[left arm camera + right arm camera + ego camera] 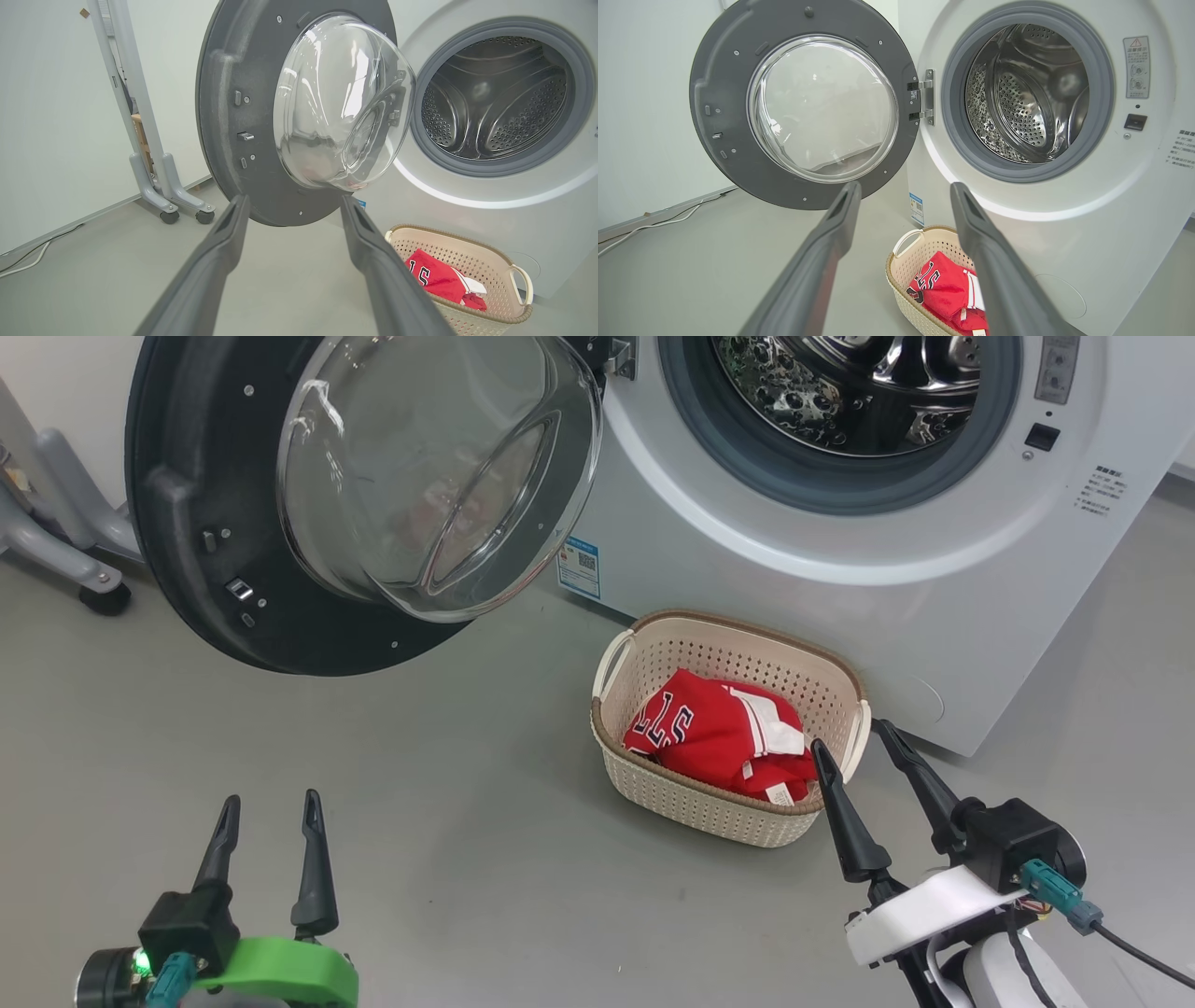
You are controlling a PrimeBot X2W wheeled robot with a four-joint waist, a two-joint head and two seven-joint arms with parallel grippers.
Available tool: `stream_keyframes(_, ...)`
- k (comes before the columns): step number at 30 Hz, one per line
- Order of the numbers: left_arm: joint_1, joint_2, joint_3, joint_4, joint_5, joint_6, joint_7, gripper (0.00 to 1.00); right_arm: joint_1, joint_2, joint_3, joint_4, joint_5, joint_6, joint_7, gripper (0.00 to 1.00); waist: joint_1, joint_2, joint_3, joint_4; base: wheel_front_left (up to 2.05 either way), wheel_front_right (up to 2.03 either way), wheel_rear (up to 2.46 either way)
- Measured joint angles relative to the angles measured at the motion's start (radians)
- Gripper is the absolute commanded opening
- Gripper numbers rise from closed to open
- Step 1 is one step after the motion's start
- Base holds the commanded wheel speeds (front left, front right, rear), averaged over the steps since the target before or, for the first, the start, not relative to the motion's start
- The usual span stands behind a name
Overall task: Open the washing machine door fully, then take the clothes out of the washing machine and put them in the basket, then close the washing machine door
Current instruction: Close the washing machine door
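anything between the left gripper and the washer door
Nothing visible. The left gripper hangs open over bare floor, with the washing machine door straight ahead; the basket sits off to its right.

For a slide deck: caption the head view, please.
Washing machine door open, red clothes in the basket, left gripper and right gripper open.

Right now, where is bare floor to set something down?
Free: grey floor between the left gripper, the open washing machine door and the basket. Crowded: the basket holds clothes, close before the washing machine, right gripper beside it.
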Motion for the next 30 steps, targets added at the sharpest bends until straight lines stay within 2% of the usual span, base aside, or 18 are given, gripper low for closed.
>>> stream_keyframes(30,0.006,0.0,0.026,-0.017,0.0,0.0,0.0,1.0,0.0,0.007,-0.008,0.001,0.001,0.0,0.0,1.0,0.0,0.0,-0.013,0.004,0.0,0.0,0.0)
